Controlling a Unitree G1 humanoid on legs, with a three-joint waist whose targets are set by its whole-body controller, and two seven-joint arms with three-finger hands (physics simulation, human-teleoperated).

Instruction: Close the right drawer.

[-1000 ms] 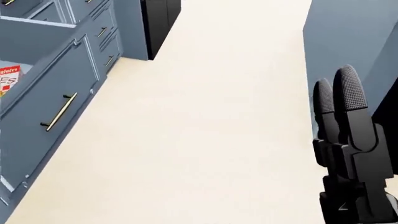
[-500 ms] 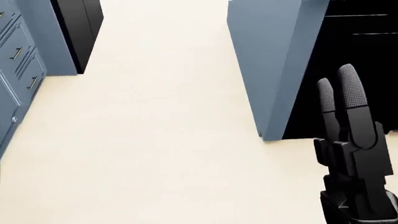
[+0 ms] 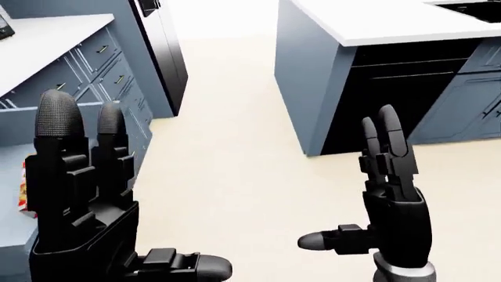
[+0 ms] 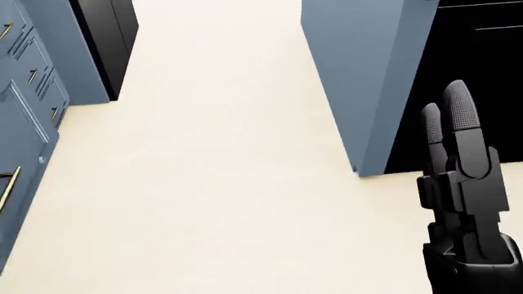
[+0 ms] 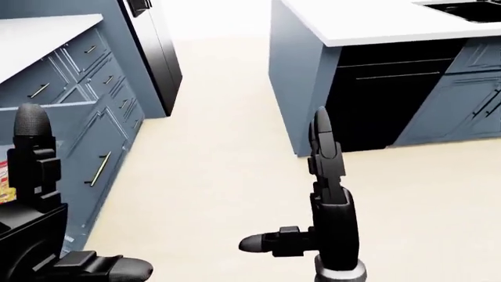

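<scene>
The right drawer [image 5: 94,147] stands pulled out of the blue cabinet run at the left of the right-eye view. Its front carries a brass handle [image 5: 99,168]. A red and white package [image 3: 23,197] lies inside it. My left hand [image 3: 84,120] is raised at the lower left, fingers straight up and open, in front of the drawer and not touching it. My right hand [image 3: 380,126] is raised over the floor, open and empty, well right of the drawer. The head view shows the drawer's front edge [image 4: 12,184] and my right hand [image 4: 449,116].
A blue island with a white top [image 3: 392,26] stands at the right, with a black appliance front [image 3: 392,97] under it. A tall black unit [image 3: 160,47] ends the left cabinet run. A cream floor aisle [image 3: 235,135] runs between them.
The camera swung right, carrying the open drawer out of the head view, then turned slightly back left so its handle shows at the left edge. My right hand kept its raised open pose.
</scene>
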